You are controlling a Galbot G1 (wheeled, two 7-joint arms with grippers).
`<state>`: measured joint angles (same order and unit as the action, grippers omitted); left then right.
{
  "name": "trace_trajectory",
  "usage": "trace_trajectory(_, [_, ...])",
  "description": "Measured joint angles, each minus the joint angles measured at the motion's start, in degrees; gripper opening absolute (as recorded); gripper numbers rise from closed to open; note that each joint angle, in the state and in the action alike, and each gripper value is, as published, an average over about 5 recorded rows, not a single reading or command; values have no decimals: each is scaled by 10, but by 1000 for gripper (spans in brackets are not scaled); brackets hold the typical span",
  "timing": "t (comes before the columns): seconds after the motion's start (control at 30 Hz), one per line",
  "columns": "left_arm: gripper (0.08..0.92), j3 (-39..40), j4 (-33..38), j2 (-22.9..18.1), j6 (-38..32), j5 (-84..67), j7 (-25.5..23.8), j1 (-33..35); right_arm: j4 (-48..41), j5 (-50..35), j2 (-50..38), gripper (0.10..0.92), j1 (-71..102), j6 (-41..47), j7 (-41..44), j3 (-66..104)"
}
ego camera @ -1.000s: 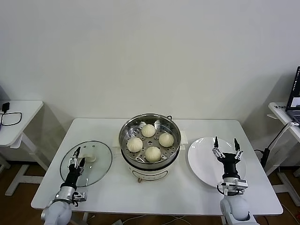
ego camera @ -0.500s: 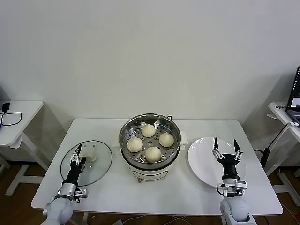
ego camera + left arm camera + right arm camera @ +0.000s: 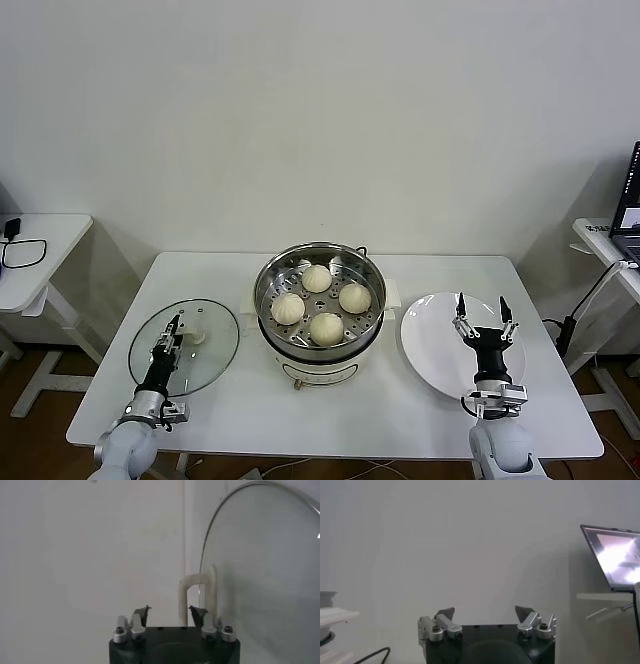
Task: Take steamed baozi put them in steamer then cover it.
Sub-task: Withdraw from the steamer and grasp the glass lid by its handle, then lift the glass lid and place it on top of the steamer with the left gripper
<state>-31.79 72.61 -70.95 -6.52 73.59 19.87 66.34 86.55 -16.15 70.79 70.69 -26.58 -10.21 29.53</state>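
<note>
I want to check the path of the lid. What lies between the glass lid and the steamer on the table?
In the head view, only bare white table lies between the cover and the steamer. The left gripper is over the cover.

Head camera overlooks table [image 3: 230, 400]; wrist cameras face forward, low

A white plate [image 3: 432, 345] lies on the white table [image 3: 330, 400], near a laptop [image 3: 615, 555].
</note>
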Motion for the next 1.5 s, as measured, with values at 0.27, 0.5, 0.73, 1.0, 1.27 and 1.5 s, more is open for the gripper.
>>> trace_trajectory(0.27, [234, 0, -4, 0, -2, 2, -6, 0, 4, -2, -2, 823, -3, 0, -3, 4])
trace_trajectory(0.5, [184, -8, 12, 4, 0, -6, -11, 7, 5, -1, 0, 823, -4, 0, -3, 2])
trace_trajectory(0.73, [184, -30, 88, 19, 20, -41, -25, 27, 2, -1, 2, 823, -5, 0, -3, 1])
trace_trajectory(1.0, [184, -42, 247, 39, 77, -90, -61, 59, 2, 1, 4, 823, -7, 1, -3, 1])
trace_trajectory(1.27, [184, 27, 424, 39, 173, -99, -124, 60, -5, 3, 4, 823, -7, 3, -6, 6])
trace_trajectory(1.5, [184, 156, 490, 25, 263, -82, -184, 21, -14, 9, 10, 823, -11, 3, -8, 15])
